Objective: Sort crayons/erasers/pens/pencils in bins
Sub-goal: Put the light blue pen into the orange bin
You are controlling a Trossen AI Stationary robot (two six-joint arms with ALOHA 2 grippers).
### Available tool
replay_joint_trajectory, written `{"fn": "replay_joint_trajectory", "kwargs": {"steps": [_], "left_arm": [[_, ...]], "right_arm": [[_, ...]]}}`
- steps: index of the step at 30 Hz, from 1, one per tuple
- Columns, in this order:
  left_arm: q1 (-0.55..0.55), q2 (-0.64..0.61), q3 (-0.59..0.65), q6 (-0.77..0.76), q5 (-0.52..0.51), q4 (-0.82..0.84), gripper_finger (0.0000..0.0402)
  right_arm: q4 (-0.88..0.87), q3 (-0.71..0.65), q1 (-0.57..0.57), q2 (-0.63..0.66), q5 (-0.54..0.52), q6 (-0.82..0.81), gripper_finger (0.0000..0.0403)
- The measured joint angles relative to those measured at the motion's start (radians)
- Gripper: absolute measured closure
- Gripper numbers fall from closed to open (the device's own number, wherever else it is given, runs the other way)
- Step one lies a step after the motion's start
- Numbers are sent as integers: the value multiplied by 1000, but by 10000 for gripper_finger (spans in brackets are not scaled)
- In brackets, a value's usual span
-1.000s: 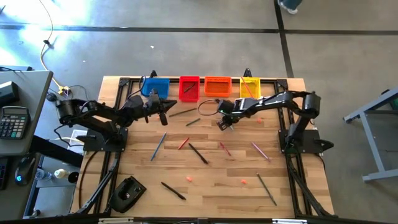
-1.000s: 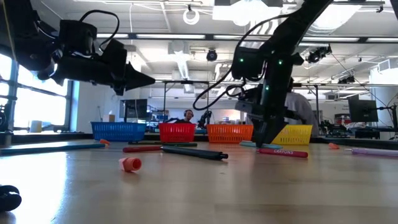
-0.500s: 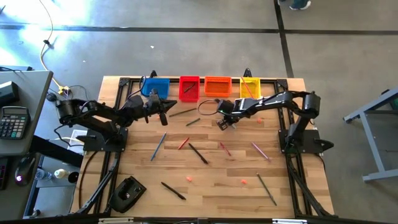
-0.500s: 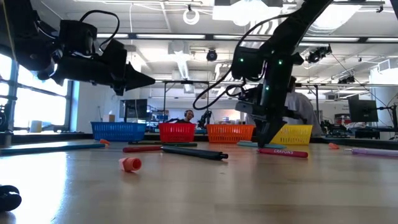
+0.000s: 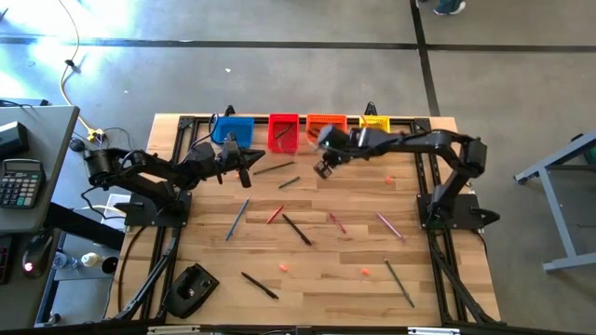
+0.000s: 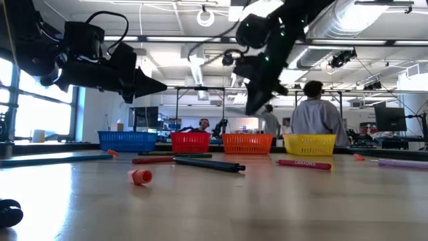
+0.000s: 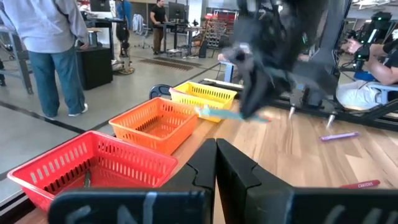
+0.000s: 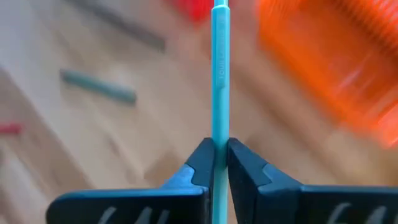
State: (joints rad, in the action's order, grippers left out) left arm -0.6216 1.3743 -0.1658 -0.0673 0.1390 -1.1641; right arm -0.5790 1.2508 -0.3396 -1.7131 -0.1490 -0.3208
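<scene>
**Teal stick lifted near the bins**

Right gripper (image 5: 321, 168) is raised above the table, in front of the red bin (image 5: 283, 132) and the orange bin (image 5: 325, 125), and its jaws are pinched on a thin teal stick (image 8: 220, 74). Left gripper (image 5: 246, 170) hangs over the left part of the table, near the blue bin (image 5: 233, 129), with jaws closed and nothing in them. The yellow bin (image 5: 374, 124) stands at the far right of the row. Two erasers (image 5: 283, 267) lie near the front edge, well apart from the bins.

Right wrist view: orange bin (image 8: 339, 68) motion-blurred, cut off by edge.
</scene>
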Motion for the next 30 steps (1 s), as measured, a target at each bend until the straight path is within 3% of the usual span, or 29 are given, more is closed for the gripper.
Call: {"fn": "replay_joint_trajectory", "kwargs": {"steps": [8, 14, 17, 30], "left_arm": [[1, 0, 0, 0, 0, 0, 402], [1, 0, 0, 0, 0, 0, 402], [1, 0, 0, 0, 0, 0, 402], [1, 0, 0, 0, 0, 0, 402]], "right_arm": [[60, 125, -158, -15, -52, 237, 390], [160, 125, -264, -124, 32, 375, 389], [225, 125, -293, -177, 105, 408, 389], [248, 125, -353, -294, 126, 487, 389]]}}
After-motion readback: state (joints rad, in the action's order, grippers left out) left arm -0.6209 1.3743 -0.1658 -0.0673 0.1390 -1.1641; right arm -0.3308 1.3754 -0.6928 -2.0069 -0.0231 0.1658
